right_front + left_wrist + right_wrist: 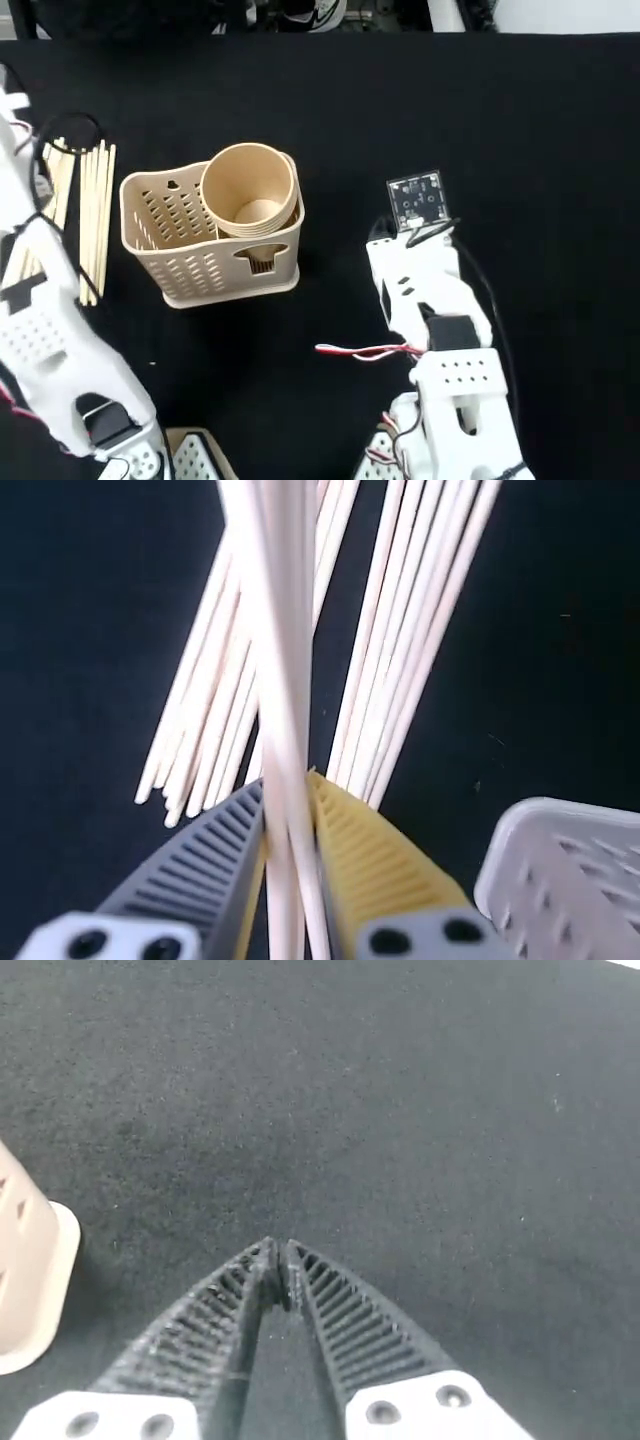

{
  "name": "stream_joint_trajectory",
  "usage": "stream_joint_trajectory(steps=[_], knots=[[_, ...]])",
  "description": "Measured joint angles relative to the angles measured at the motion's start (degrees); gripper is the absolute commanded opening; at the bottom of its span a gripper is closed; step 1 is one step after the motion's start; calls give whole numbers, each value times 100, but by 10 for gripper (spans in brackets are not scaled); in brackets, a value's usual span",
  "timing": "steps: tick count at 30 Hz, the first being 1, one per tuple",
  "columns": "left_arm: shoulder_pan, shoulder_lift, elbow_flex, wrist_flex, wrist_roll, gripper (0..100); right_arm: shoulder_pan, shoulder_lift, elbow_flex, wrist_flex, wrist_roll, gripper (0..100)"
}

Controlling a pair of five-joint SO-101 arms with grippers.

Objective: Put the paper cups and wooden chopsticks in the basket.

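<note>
Chopsticks (275, 630) are what I'm on now: the left gripper (288, 780) is clamped on a few of them, grey and yellow jaws pressed against the thin bundle from either side. The held sticks look nearer the wrist camera than the others, so I judge them lifted off the black cloth (500, 120). The loose chopsticks (400, 650) lie fanned on the cloth beneath, just beside the basket (200, 275) in the high view. The paper cups (262, 212) sit nested inside the basket at one end, so that part looks done to me. The right gripper (277, 1260) hangs over bare cloth with its jaws pressed together on nothing, well apart from the sticks

My worry is the grip. Smooth round sticks pinched as a bundle can roll against each other, and one may slide out or swing down on the way over. They are long, so a tilted bundle could catch the basket's rim and shove or tip it, since it looks light. The cups also take up much of the opening; I'd aim for the free end, or the tips will land on the cups and bounce out. A trailing end could also scatter the pile on the cloth
</note>
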Motion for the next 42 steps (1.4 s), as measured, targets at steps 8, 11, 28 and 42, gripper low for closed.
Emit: stream_joint_trajectory(steps=[8,11,28,42], knots=[[0,-1090,237,-176,9,27,0,0,0,0,0,13],[0,-1240,237,-325,132,27,0,0,0,0,0,13],[88,-2180,246,-818,571,27,0,0,0,0,0,13],[88,-4220,246,-1011,914,27,0,0,0,0,0,13]])
